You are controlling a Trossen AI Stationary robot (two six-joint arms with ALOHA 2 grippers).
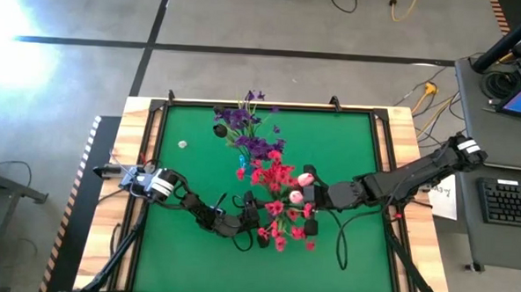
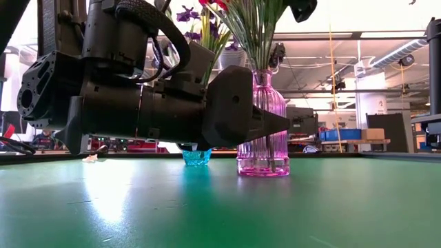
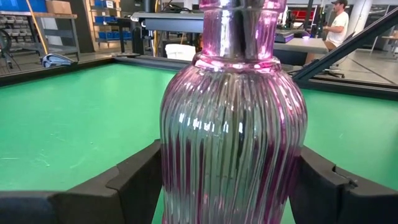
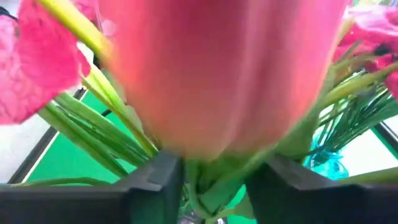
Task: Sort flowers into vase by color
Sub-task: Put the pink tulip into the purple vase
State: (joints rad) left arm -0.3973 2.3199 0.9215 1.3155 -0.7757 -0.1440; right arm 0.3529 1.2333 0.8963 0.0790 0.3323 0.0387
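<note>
The right pincer [image 4: 214, 180], part-open around a tulip [image 4: 217, 74] stem above the pink vase [image 3: 233, 143] mid-tabletop [image 1: 348, 150], while the left pincer [image 3: 233, 186] braces that vase, handles a light, bendy, crushable flower best gripped on the stem.

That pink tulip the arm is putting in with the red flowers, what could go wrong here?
The right gripper has the tulip stem between its fingers above the pink vase; if the stem misses the neck, the tulip may tip out onto the table.

The vase is already crowded with red flowers, so pulling away might drag a stem along.

The left gripper brackets the vase; a nudge could tilt it toward the nearby blue vase.
</note>
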